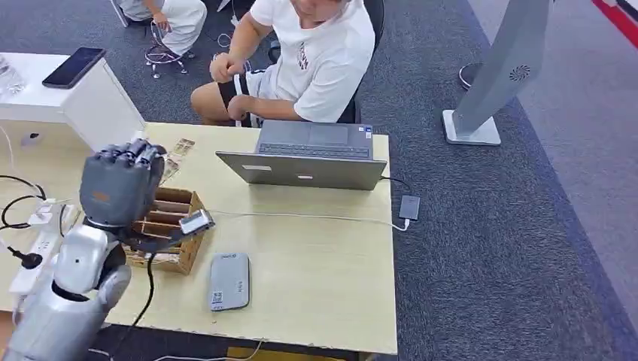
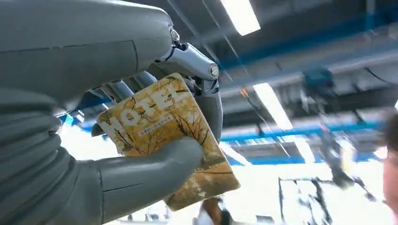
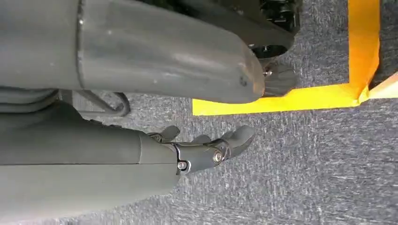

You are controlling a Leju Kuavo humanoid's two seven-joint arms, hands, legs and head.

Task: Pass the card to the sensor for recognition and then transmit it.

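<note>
Head view has the robot's left hand [image 1: 120, 184] raised above the near left part of the counter [image 1: 316, 256], its back toward the camera, over a wooden slotted box [image 1: 169, 226]. Up close in the left wrist view, that left hand [image 2: 141, 154] clamps a yellow card [image 2: 169, 136] printed "HOTEL" between the thick thumb and the fingers [image 2: 206, 93] behind it, the card tilted and held up in the air. On the counter just beside the box lies a flat grey sensor pad [image 1: 229, 281], with the left hand's small silvery wrist camera above the box's edge. Farther back sits an open grey laptop [image 1: 308, 154], and a person in a white shirt [image 1: 323, 60] is seated behind it. A white cable runs across the counter to a dark adapter [image 1: 409, 207] on the carpet. The right hand [image 3: 206, 150] hangs over the grey carpet near a strip of yellow tape [image 3: 291, 96], fingers spread and holding nothing.
</note>
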